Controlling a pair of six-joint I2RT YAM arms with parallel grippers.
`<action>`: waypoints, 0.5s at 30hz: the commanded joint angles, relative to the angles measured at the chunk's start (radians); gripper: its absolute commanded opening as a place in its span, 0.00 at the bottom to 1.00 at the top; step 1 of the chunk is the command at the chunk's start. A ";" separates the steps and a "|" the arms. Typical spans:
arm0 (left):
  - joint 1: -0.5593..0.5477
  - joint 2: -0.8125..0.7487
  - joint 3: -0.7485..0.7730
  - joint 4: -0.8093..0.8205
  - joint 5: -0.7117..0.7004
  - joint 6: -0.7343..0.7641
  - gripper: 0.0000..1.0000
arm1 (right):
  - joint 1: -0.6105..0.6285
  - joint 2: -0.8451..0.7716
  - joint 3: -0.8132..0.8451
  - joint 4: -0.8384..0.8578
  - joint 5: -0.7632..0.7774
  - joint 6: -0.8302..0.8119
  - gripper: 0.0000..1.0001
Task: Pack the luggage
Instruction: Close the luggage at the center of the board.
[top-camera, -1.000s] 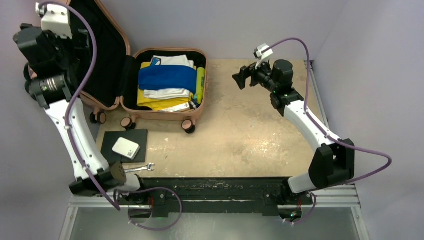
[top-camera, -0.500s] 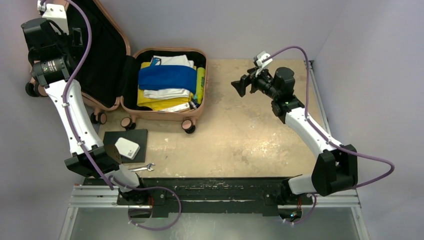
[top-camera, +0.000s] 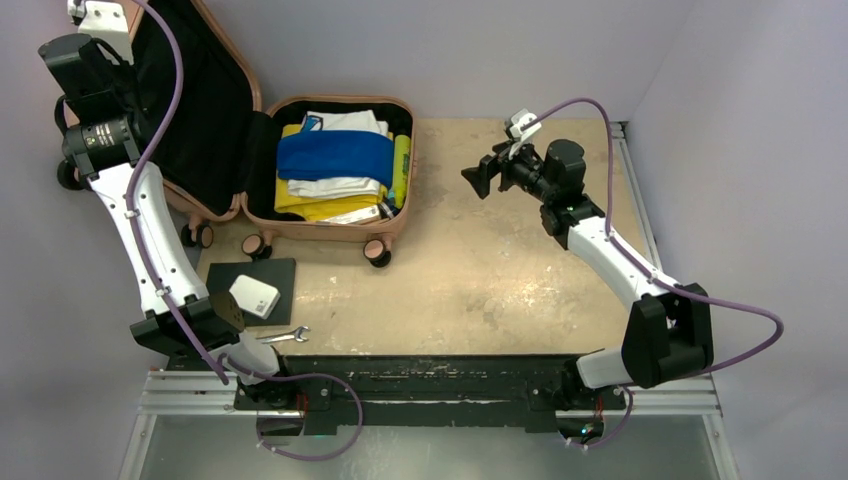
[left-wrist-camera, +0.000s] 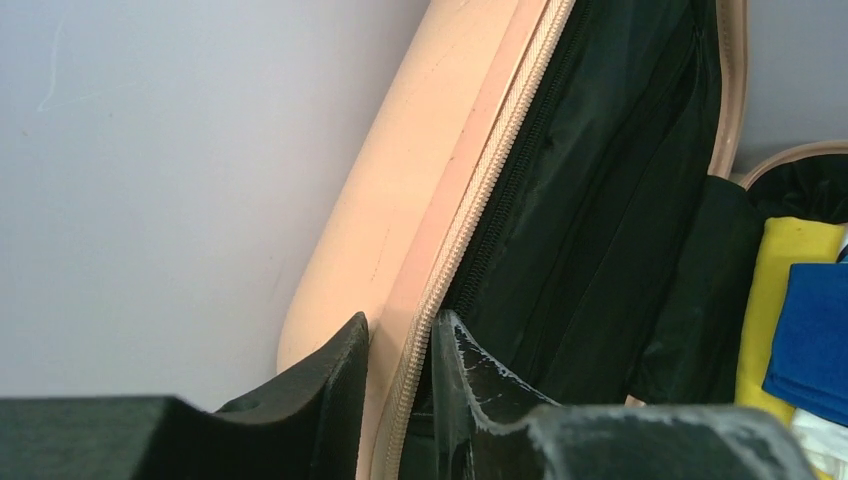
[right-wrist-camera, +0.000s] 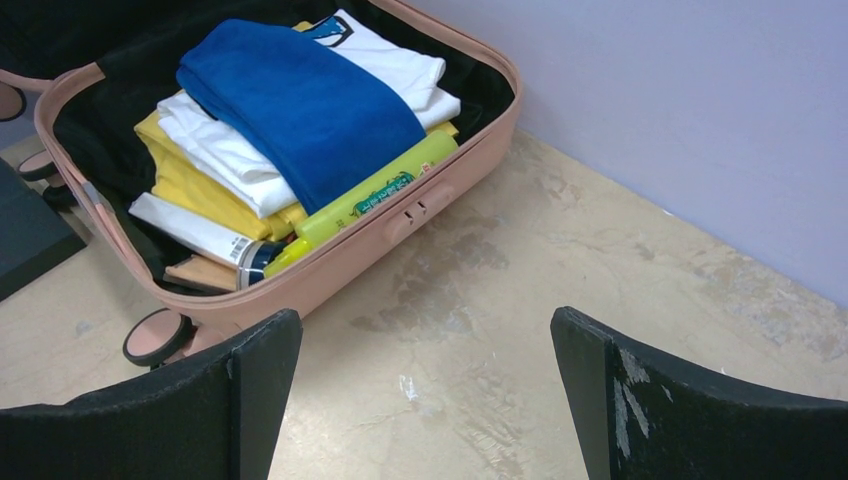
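1. The luggage (top-camera: 300, 231) sits at the far left of the surface (top-camera: 480, 280), lying open. Its wheeled end faces the arm bases and its opposite end faces the back wall, so its long axis runs from near to far.
2. The base half lies flat with its open side up. The lid (top-camera: 215, 70) is hinged along the left side and stands raised, with its lining facing right.
3. The left arm rises from its base towards the far left corner, with its wrist high at the lid's upper edge.
4. The left pincer (left-wrist-camera: 395, 335) pinches the lid's zipped rim, one finger on the pink shell and the other on the black lining.
5. The right arm reaches forward with its wrist turned left towards the luggage. The right pincer (right-wrist-camera: 422, 330) hangs above the bare surface, well apart from the case, with its jaws spread wide and nothing between them.
6. The shell is salmon pink with rounded corners, black lining and small pink-and-black wheels (top-camera: 378, 252).
7. Inside lie folded white and yellow clothes (right-wrist-camera: 215, 160) under a blue cloth (right-wrist-camera: 300, 100), with a yellow-green tube (right-wrist-camera: 375, 190) along the right wall.
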 joint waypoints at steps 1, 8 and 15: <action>-0.041 -0.021 -0.011 -0.021 0.016 -0.023 0.23 | -0.004 -0.022 -0.009 0.059 -0.007 0.004 0.97; -0.163 -0.042 -0.032 -0.020 -0.026 -0.009 0.00 | -0.004 -0.016 -0.012 0.064 -0.009 0.004 0.97; -0.321 -0.064 -0.013 -0.019 0.009 -0.048 0.00 | -0.004 0.028 0.019 0.080 -0.051 0.050 0.93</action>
